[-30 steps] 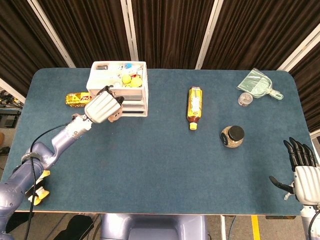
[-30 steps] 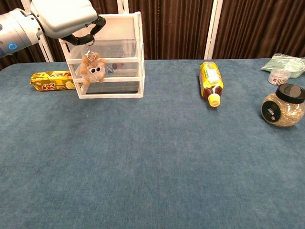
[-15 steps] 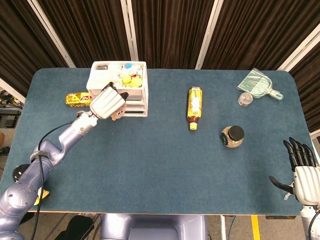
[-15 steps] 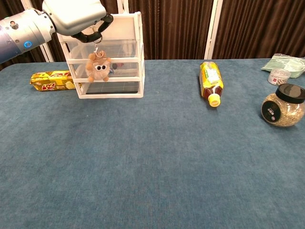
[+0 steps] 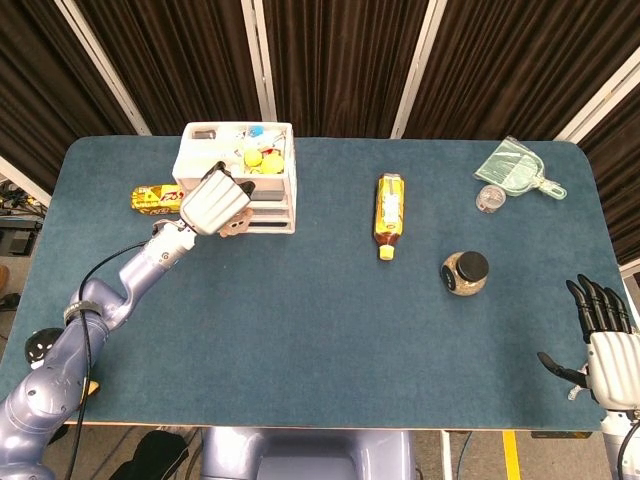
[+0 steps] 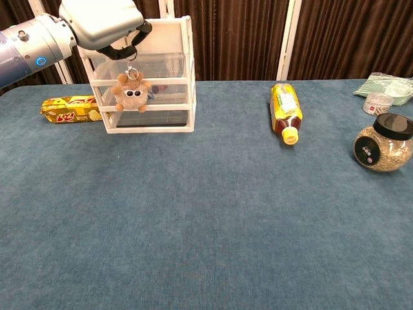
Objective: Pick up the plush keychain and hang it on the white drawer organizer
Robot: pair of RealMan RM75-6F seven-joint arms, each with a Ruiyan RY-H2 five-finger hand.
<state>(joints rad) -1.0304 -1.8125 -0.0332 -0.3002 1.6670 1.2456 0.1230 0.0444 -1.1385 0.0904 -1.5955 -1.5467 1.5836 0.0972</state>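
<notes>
The plush keychain point(image 6: 131, 93), a small tan animal with big white eyes, dangles by its metal ring in front of the white drawer organizer point(image 6: 164, 119). My left hand point(image 6: 103, 24) grips the ring from above, fingers curled around it, right at the organizer's front top edge. In the head view the left hand point(image 5: 213, 202) covers the organizer's point(image 5: 270, 205) front left, and only a bit of the plush point(image 5: 236, 227) peeks out below it. My right hand point(image 5: 605, 340) rests open at the table's near right corner, fingers spread, holding nothing.
A yellow snack pack point(image 6: 71, 108) lies left of the organizer. A yellow-capped bottle point(image 6: 285, 111) lies on its side mid-table. A black-lidded jar point(image 6: 383, 143), a small container point(image 6: 378, 103) and a green dustpan point(image 5: 517, 168) stand at the right.
My left hand has carried the dangling plush rightward along the organizer's front; over the last half second it barely moved. The right hand stayed still.
</notes>
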